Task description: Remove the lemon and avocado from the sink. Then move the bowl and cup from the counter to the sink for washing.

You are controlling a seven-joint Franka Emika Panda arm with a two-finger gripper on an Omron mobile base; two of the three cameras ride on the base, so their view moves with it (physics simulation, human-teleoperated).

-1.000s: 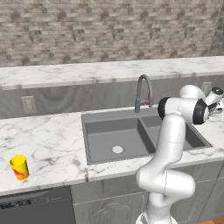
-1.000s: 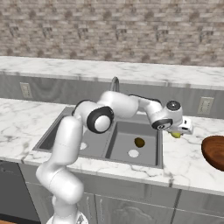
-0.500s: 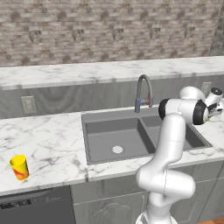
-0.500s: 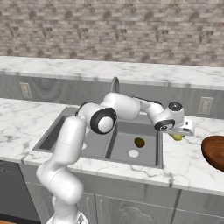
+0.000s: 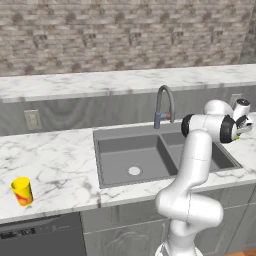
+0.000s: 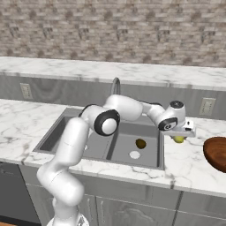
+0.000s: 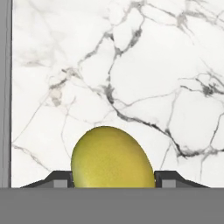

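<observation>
My gripper (image 6: 180, 136) is shut on the yellow-green lemon (image 6: 178, 139), holding it just above the marble counter right of the sink (image 6: 53, 132). In the hand view the lemon (image 7: 113, 157) sits between the two dark fingertips (image 7: 59, 179), with white marble beyond it. The dark avocado (image 6: 141, 143) lies in the sink's right basin near the white drain. A reddish-brown bowl (image 6: 217, 152) rests on the counter at the far right. The yellow cup (image 5: 21, 191) stands on the counter at the far left, near its front edge. In the left base view the gripper (image 5: 244, 123) hangs past the sink's right rim.
A curved metal faucet (image 5: 164, 102) rises behind the sink's divider. Wall outlets (image 6: 206, 106) sit on the grey backsplash. A dishwasher front (image 5: 40, 235) is below the left counter. The bowl lies close to the right of the held lemon.
The gripper with the lemon has sunk slightly toward the counter right of the sink. Everything else stays put.
</observation>
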